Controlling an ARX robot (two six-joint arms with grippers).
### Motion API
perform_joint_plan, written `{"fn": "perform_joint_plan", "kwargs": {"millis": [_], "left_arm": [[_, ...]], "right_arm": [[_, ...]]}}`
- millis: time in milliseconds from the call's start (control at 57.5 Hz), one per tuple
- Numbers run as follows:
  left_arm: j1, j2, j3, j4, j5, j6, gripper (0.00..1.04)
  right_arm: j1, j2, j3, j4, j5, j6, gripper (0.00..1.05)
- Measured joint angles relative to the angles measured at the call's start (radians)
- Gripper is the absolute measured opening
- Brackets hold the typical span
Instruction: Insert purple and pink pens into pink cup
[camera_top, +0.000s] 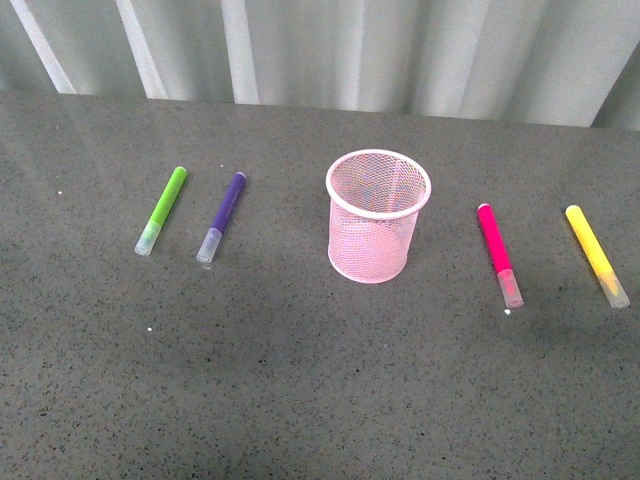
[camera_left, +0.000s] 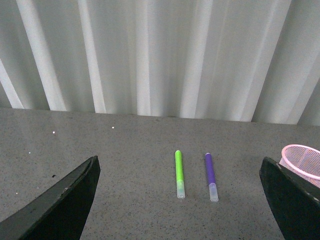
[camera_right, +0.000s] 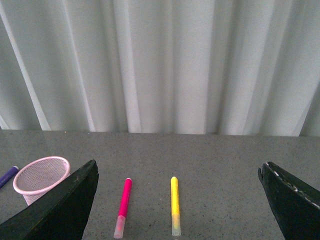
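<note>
The pink cup (camera_top: 379, 216) stands upright at the table's middle, a light pink wire-mesh holder, empty as far as I see. Left of it lies the purple pen (camera_top: 223, 215) flat, clear cap toward me. The pink pen (camera_top: 498, 253) lies flat to the cup's right. Neither arm shows in the front view. My left gripper (camera_left: 180, 200) hangs open above the table, with the purple pen (camera_left: 210, 175) ahead of it and the cup's rim (camera_left: 301, 160) at the edge. My right gripper (camera_right: 180, 205) is open too, the pink pen (camera_right: 123, 206) and the cup (camera_right: 40, 177) ahead.
A lime-green marker (camera_top: 162, 209) lies left of the purple pen. A yellow marker (camera_top: 596, 254) lies near the table's right edge. Pale corrugated panels (camera_top: 320, 50) back the grey speckled table (camera_top: 300, 380).
</note>
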Motion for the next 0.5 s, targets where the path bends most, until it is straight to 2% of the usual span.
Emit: {"fn": "perform_joint_plan", "kwargs": {"millis": [504], "left_arm": [[0.000, 0.000, 0.000, 0.000, 0.000, 0.000, 0.98]], "right_arm": [[0.000, 0.000, 0.000, 0.000, 0.000, 0.000, 0.98]]}}
